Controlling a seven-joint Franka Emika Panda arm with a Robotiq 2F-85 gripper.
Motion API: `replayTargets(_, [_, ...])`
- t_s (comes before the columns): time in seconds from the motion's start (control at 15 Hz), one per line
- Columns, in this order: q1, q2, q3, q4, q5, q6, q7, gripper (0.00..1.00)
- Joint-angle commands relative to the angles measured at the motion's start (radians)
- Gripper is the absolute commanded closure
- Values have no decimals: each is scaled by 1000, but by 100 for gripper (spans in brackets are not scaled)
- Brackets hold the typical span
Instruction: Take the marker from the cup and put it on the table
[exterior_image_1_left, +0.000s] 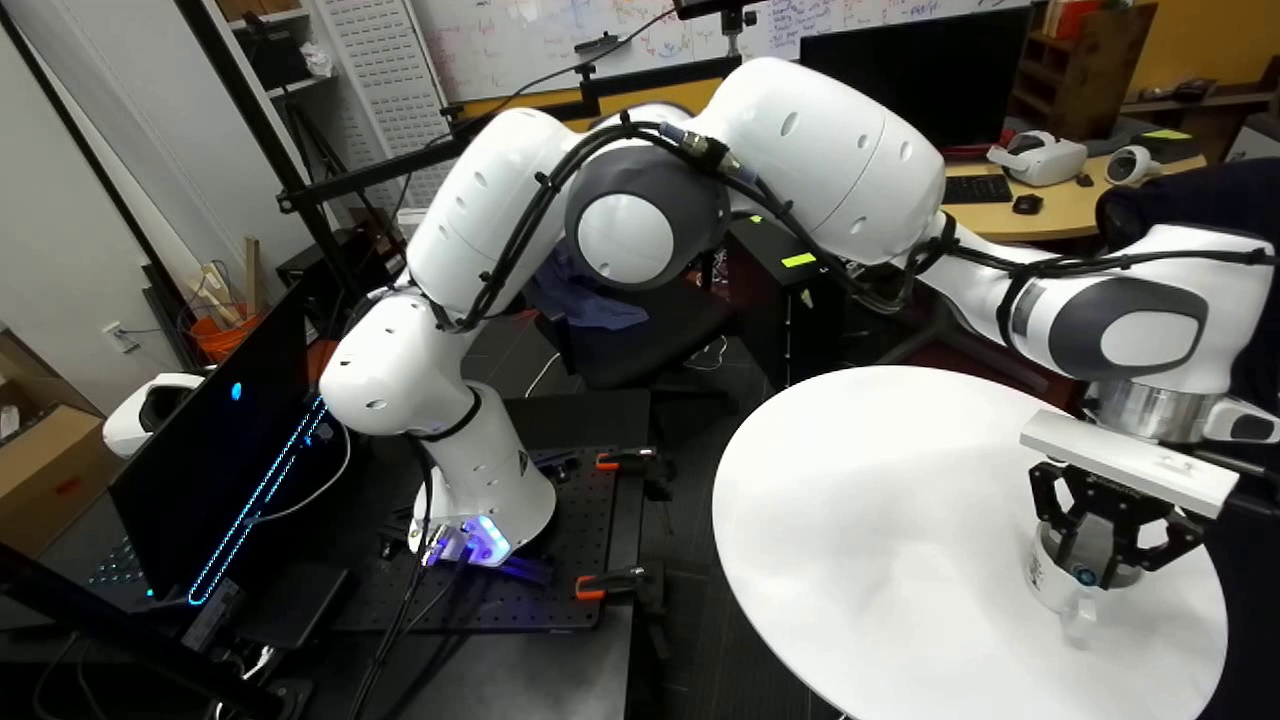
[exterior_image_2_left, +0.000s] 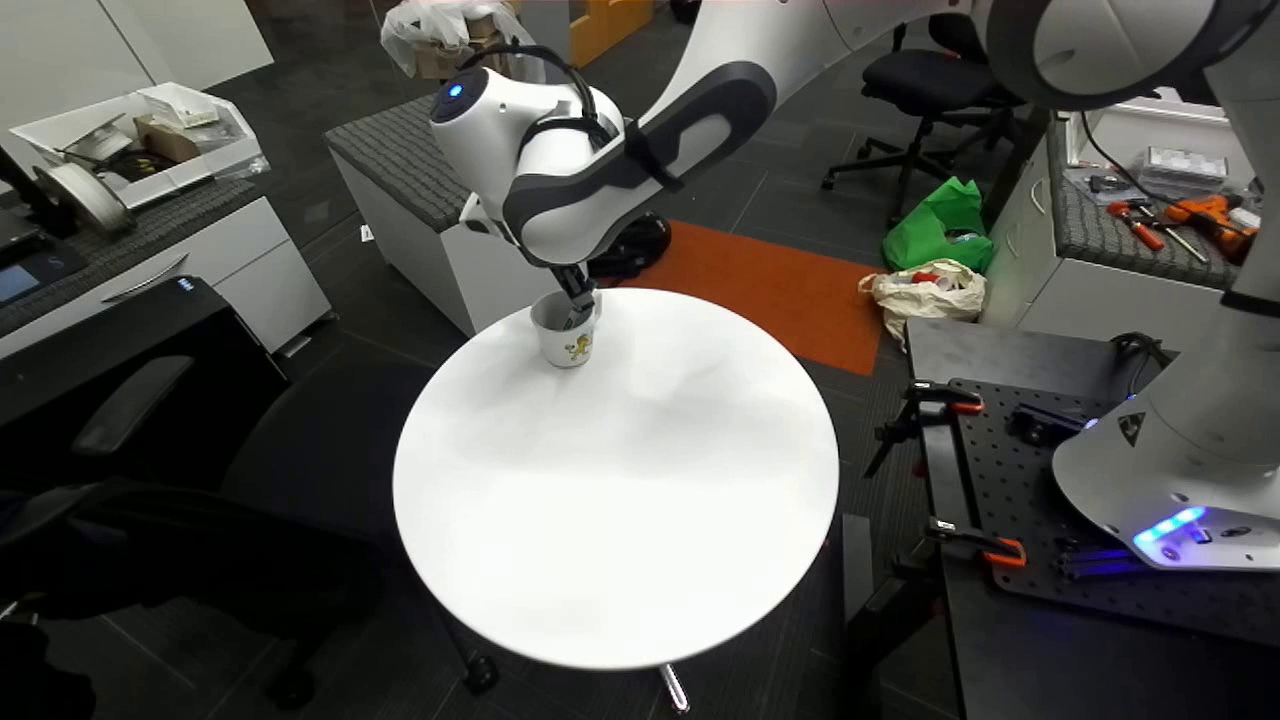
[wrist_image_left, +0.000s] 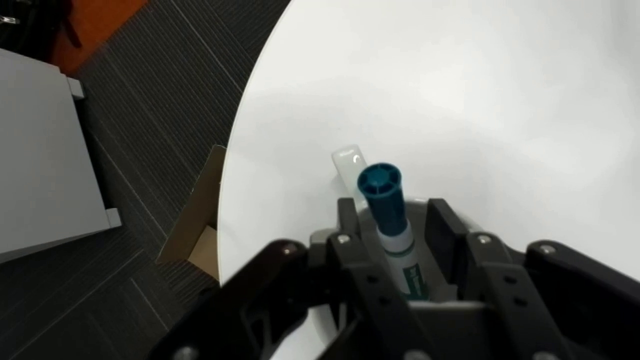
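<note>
- Holding the jaws of the gripper (wrist_image_left: 394, 215) spread at both sides of the marker (wrist_image_left: 396, 240), pinching nothing
- Finding it inside the cup (exterior_image_1_left: 1047, 575), teal end (wrist_image_left: 380, 180) up
- Risking to drag the cup by a finger (wrist_image_left: 445, 235) caught on its wall
- Risking also to lose the marker by uneven pinching
- Seeing the marker's label (wrist_image_left: 414, 281) only in the wrist view, the cup's yellow figure (exterior_image_2_left: 578, 347) only in an exterior view

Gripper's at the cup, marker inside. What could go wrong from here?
Poor grip: the gripper is open, gaps showing between its fingers and the marker; closing may knock that askew.
Snag: fingers at the mouth of the cup; lifting could tip it.
Fall: the cup stands near the edge of the table; a hard knock might send it off.
</note>
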Motion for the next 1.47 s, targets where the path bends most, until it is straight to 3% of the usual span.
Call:
replayTargets(0.0, [5, 20, -8, 50, 2, -51, -18, 85])
replayTargets(0.2, [6, 23, -7, 56, 2, -54, -17, 100])
replayTargets(0.33, [7, 22, -7, 59, 2, -55, -16, 95])
replayTargets(1.4, [4, -44, 4, 11, 20, -64, -10, 95])
